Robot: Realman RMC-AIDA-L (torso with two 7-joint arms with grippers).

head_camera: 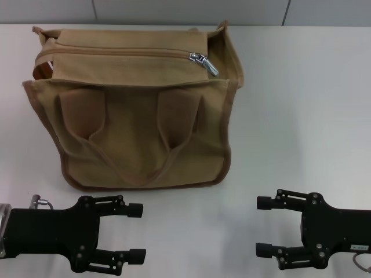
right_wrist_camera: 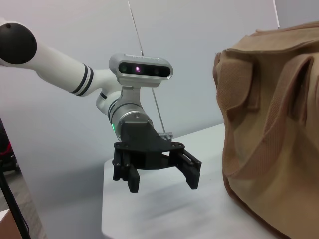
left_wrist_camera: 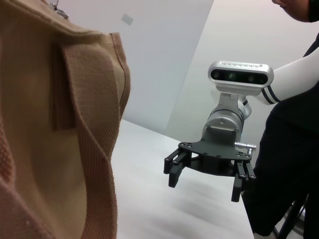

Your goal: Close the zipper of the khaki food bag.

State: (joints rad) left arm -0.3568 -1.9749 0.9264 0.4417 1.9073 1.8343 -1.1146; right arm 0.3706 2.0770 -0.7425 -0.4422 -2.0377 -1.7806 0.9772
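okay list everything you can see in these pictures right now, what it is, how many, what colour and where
bag: one, khaki tan with darker brown trim, standing on the table at centre-left, ahead of both grippers
handles: two, same tan fabric; one loop hangs down the bag's front
zipper: one, tan, running along the bag's top panel
pull tab: one, shiny silver, at the zipper's right end
table: one, white, under everything
person: one, dark clothes, standing beyond the table's right side
left gripper: one, black, open, low near the table's front, left of centre
right gripper: one, black, open, low near the front, right of centre
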